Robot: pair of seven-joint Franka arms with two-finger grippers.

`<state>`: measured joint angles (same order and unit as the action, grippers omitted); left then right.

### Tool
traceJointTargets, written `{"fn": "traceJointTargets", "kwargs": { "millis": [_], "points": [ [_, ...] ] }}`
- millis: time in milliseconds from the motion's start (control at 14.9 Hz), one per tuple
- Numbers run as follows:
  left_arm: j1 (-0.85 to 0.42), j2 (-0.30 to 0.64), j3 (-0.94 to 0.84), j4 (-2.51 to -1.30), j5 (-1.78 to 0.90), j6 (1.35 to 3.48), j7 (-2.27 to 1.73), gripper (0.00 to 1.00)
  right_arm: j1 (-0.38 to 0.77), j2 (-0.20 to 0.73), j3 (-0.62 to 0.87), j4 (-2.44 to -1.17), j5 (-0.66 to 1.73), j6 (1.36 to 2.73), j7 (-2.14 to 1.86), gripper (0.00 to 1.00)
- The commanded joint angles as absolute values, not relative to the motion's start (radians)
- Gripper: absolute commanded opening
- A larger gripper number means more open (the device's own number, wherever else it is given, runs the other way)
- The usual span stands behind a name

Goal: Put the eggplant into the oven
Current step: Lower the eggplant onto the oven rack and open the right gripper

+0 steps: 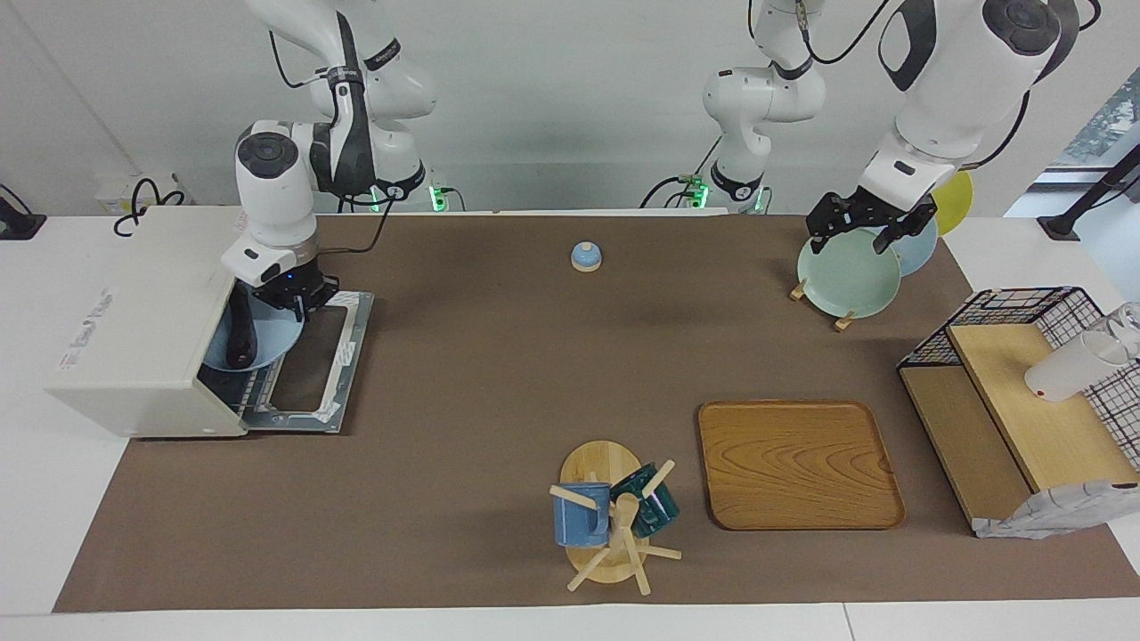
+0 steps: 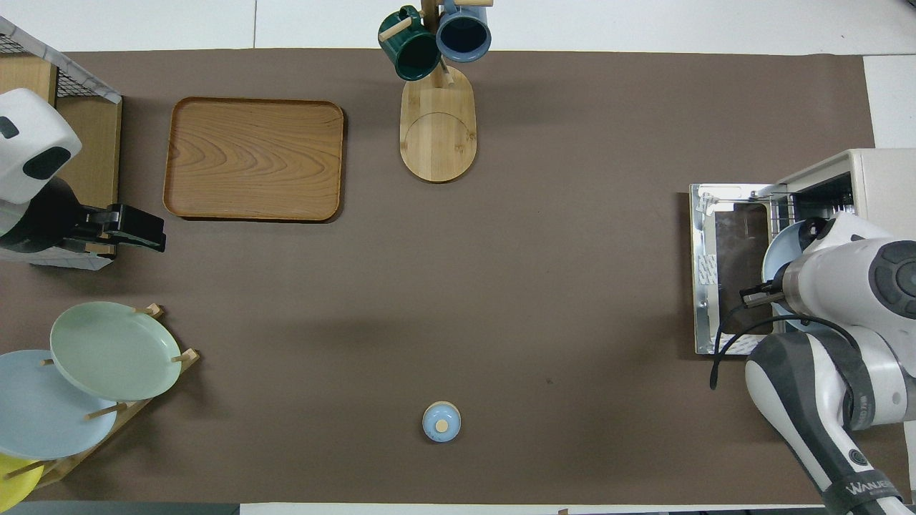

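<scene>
Off-white oven (image 1: pixel 134 338) stands at 9 o'clock on the table, with the clock read in the facing view and 12 o'clock toward the robots. Its door (image 1: pixel 312 374) is folded down flat on the brown mat (image 1: pixel 499 383), opening toward 3 o'clock.

**Task item.** The eggplant (image 1: pixel 240 343) lies on a light blue plate (image 1: pixel 272 343) that sits in the oven mouth. It rests across the middle of the plate, its length running from 12 to 6 o'clock. The plate's 3 o'clock edge projects over the door.

**Right arm.** The arm rises from its base at 11 o'clock, bends at a high elbow and drops its forearm steeply to the oven mouth, wrist pointing down. The right gripper (image 1: pixel 298 298) is at the plate's 1 o'clock rim, above the door hinge. It is nearly closed; whether it touches the plate cannot be told.

**Left arm.** The arm waits, forearm sloping down from 1 o'clock. The left gripper (image 1: pixel 868 223) hangs in the air beside a pale green plate (image 1: pixel 846 274) in the plate stand at 2 o'clock, jaws apart and holding nothing.

**Other items.** A wooden tray (image 1: pixel 797 463) lies at 4 o'clock, a mug stand (image 1: pixel 606 525) at 6 o'clock and a wire-and-wood shelf (image 1: pixel 1024 401) at 3 o'clock.
</scene>
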<state>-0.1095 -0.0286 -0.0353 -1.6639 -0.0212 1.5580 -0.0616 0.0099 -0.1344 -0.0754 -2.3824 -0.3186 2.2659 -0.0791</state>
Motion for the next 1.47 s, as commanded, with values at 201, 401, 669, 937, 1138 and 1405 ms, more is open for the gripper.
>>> {"fn": "traceJointTargets", "kwargs": {
  "millis": [201,401,669,937,1138,1405],
  "points": [
    [-0.092,-0.041,-0.041,-1.678,-0.032,1.574,-0.055,1.00,0.053,-0.106,-0.057,-2.246,-0.272,2.130,-0.089,0.22],
    [-0.092,-0.041,-0.041,-1.678,-0.032,1.572,-0.055,1.00,0.101,-0.080,-0.057,-2.194,-0.171,2.120,-0.040,0.04],
    [-0.092,-0.041,-0.041,-1.678,-0.032,1.572,-0.055,1.00,0.192,0.009,-0.057,-2.209,-0.146,2.204,0.202,0.00],
    [-0.092,-0.041,-0.041,-1.678,-0.034,1.572,-0.055,1.00,0.178,0.049,-0.058,-2.273,-0.146,2.322,0.215,0.00],
    [-0.092,-0.041,-0.041,-1.678,-0.032,1.572,-0.055,1.00,0.144,0.089,-0.060,-2.276,-0.146,2.338,0.212,0.00],
    [-0.092,-0.041,-0.041,-1.678,-0.034,1.572,-0.055,1.00,0.138,0.097,-0.060,-2.278,-0.146,2.341,0.212,0.00]
  ]
}}
